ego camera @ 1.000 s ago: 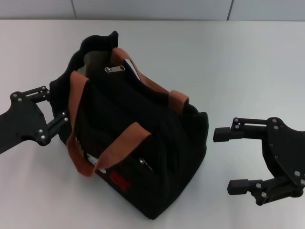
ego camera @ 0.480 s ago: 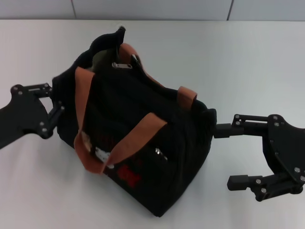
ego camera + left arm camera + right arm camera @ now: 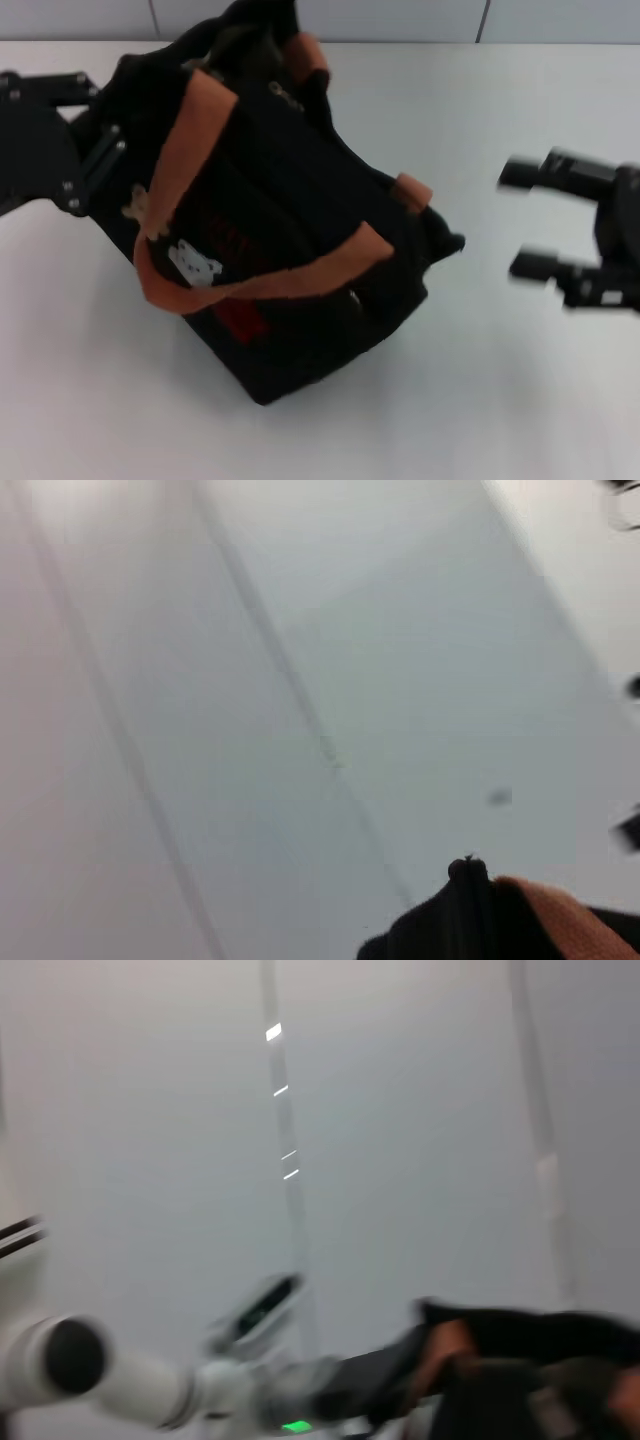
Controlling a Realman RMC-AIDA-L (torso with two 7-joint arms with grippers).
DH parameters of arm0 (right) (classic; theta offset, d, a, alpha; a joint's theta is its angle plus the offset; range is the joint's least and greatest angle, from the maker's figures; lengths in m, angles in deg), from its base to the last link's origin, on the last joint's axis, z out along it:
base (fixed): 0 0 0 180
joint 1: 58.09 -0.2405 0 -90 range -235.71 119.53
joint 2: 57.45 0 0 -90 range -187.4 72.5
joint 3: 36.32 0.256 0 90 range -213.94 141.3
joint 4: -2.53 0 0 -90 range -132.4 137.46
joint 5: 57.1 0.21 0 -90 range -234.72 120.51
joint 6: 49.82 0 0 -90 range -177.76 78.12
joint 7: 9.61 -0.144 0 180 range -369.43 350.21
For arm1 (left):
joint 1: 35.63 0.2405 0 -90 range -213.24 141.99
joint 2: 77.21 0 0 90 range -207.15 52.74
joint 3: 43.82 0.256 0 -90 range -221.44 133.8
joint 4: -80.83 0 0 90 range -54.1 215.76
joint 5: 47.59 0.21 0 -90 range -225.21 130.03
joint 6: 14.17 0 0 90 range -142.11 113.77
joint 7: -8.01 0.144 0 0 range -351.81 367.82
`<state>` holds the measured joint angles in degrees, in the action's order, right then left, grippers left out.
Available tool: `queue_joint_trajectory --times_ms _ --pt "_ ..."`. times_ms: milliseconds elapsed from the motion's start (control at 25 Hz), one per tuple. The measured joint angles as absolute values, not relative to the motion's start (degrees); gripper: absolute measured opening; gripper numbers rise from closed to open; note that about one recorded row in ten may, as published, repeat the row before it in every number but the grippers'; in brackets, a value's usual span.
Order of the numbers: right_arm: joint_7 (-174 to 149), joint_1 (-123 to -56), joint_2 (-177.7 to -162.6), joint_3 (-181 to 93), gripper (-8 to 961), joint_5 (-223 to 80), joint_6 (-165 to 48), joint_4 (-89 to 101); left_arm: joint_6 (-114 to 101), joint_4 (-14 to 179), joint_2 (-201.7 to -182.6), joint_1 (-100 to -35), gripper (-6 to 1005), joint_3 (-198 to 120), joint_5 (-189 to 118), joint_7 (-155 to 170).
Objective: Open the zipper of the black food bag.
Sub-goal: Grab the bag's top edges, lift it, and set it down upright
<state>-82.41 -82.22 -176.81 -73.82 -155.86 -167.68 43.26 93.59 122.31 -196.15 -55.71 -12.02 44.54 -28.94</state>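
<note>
Jaws spread wide on my right gripper (image 3: 520, 220), clear of the black food bag (image 3: 290, 250), bag tipped at table (image 3: 480, 400) centre-left, left gripper (image 3: 100, 160) gripping its side, zipper hidden among folds.

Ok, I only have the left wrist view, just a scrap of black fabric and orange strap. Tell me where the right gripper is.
Observer: The right gripper is open, off to the bag's right, touching nothing.
Operator: Now give me the bag's pose.
Observer: The black food bag is tipped over at an angle, its side with the white bear patch and red label facing up.
Operator: And place my left gripper.
Observer: The left gripper is gripping the bag's left end, near the orange-brown handle. The zipper cannot be made out.
</note>
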Motion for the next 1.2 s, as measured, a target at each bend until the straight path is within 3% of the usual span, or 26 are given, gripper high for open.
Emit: queue_joint_trajectory --times_ms 400,840,960,1200 --pt "-82.78 -82.27 -177.07 -72.62 839 -154.45 -163.50 57.09 93.96 130.11 -196.21 -56.03 118 -1.16 40.37 -25.22" --pt "-89.80 -84.80 -176.96 -86.75 773 -153.01 -155.17 65.37 94.28 130.61 -196.21 -56.00 116 -0.56 40.24 -24.48" --pt "-91.66 -86.01 -176.84 -89.13 553 -153.03 -153.41 65.94 94.32 130.63 -196.21 -56.09 116 -0.53 40.24 -24.42" --pt "-91.81 -86.42 -176.91 -93.01 420 -152.99 -151.76 67.50 94.32 130.67 -196.21 -56.23 116 0.13 40.10 -24.42"
